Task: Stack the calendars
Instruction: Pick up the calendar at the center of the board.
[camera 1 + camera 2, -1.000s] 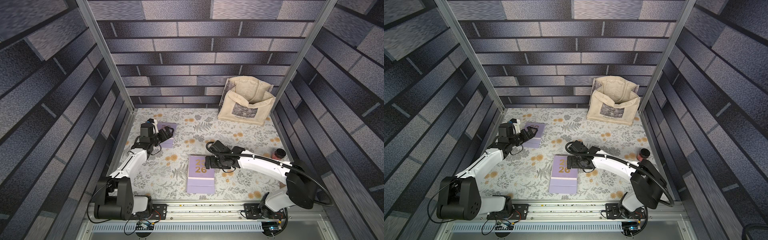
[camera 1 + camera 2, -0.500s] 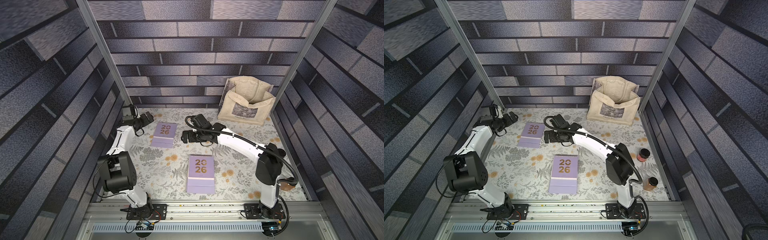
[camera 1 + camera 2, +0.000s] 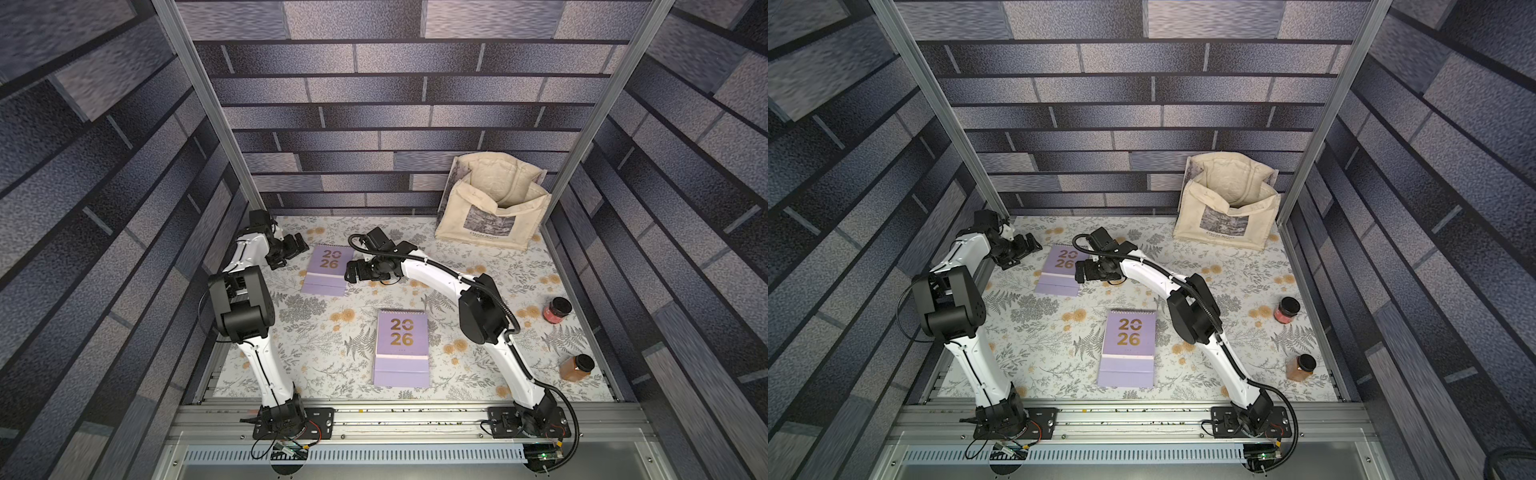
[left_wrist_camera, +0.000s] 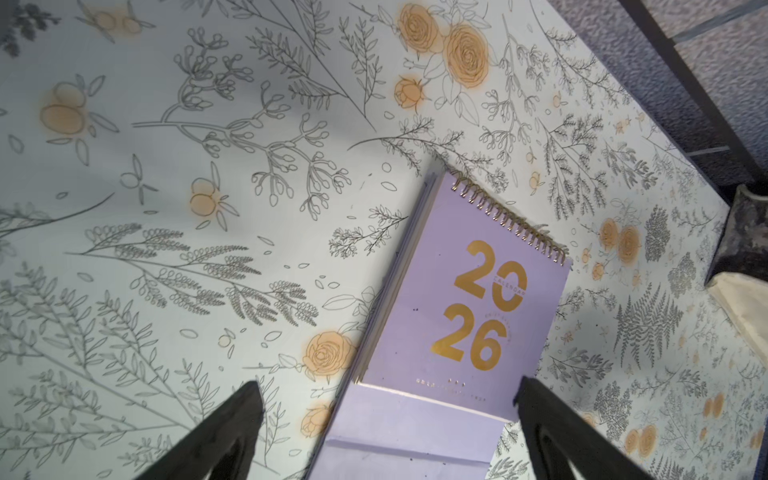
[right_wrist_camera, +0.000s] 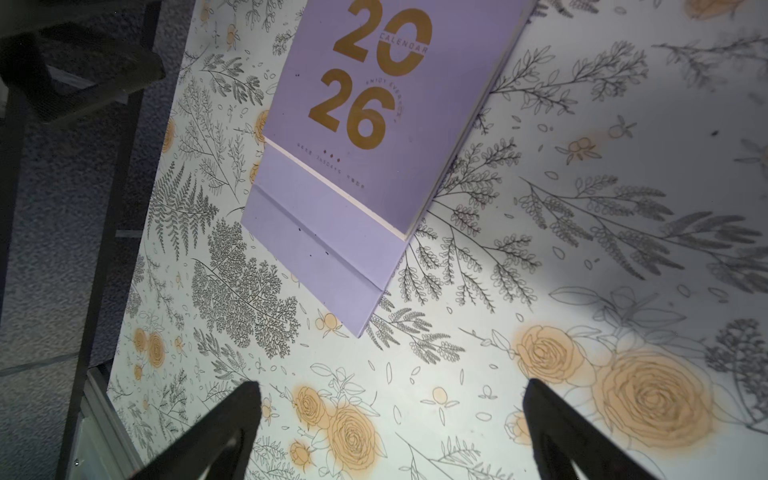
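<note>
Left gripper [image 3: 301, 247] and right gripper [image 3: 351, 274] — both spread wide, empty — flank the far calendar [image 3: 327, 270] (apparently to lift it); the near calendar [image 3: 402, 349] lies apart.

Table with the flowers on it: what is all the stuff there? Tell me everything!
far calendar: one, lavender with gold 2026, flat at the back, between both hands
near calendar: one, lavender with gold 2026, flat mid-table, nearer the front
tote bag: one, cream, far right corner, mouth open
red jar: one, black lid, by the right edge
amber jar: one, black lid, right edge, nearer the front
table: one, pale floral cover
left hand: one, black, open, left of the far calendar
right hand: one, black, open, right of the far calendar
</note>
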You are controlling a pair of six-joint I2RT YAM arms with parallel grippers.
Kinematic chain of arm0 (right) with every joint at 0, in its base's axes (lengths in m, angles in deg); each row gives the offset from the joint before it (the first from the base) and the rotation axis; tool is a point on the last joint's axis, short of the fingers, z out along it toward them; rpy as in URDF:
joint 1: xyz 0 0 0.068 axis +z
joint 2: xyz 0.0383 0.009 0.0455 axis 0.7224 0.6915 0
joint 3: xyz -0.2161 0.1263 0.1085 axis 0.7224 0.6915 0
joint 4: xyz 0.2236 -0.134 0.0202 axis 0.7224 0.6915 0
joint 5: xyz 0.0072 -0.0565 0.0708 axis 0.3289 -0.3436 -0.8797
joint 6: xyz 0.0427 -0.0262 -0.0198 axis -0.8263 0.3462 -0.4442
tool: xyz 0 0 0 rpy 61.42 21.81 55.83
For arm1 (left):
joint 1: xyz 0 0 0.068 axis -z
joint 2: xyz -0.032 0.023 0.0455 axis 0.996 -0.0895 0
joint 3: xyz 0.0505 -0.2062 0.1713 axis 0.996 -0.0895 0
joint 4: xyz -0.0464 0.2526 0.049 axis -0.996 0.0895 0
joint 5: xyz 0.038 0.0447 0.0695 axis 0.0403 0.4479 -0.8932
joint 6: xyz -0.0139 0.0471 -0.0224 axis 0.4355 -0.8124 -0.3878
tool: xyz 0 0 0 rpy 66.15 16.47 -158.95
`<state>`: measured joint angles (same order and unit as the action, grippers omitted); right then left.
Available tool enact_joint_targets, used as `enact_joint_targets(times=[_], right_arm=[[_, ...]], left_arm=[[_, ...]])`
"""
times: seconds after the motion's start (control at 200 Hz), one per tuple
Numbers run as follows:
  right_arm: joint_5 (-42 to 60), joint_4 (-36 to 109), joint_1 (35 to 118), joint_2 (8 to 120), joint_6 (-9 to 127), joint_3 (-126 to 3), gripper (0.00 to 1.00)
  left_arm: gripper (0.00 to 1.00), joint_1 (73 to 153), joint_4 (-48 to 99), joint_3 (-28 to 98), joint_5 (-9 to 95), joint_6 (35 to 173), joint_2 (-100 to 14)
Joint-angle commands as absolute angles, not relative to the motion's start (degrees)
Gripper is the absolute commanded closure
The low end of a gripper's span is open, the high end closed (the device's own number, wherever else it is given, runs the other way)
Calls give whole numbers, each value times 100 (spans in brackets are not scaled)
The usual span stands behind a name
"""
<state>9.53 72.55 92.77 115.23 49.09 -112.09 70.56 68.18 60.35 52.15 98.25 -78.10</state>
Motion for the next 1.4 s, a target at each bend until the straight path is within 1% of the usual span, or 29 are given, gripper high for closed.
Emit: enact_joint_targets(times=[0.0, 0.371, 0.646, 0.771, 0.912, 1.177, 1.392], right_arm=[[755, 7312, 9187, 11883, 4866, -11700, 0], [582, 7281, 9037, 12670, 4600, -12577, 0], [676, 7207, 9015, 12887, 4427, -12666, 0], [776, 7217, 8954, 12908, 4363, -12666, 0], [832, 7301, 8819, 12905, 4238, -12617, 0], [917, 7295, 8652, 12875, 4140, -12342, 0], [681, 7173, 8575, 12925, 3900, -12122, 2]], left_arm=[[2, 7206, 7368, 6483, 4960, 9572, -8079], [3, 7538, 8137, 7661, 4426, 9483, -9090], [5, 7884, 8377, 8018, 4578, 9357, -9441], [7, 8052, 8365, 7970, 4935, 9322, -9484], [8, 8192, 8040, 7517, 5301, 9346, -9287], [8, 8424, 7668, 7108, 5670, 9475, -9082], [9, 8508, 7512, 7052, 5904, 9583, -9181]])
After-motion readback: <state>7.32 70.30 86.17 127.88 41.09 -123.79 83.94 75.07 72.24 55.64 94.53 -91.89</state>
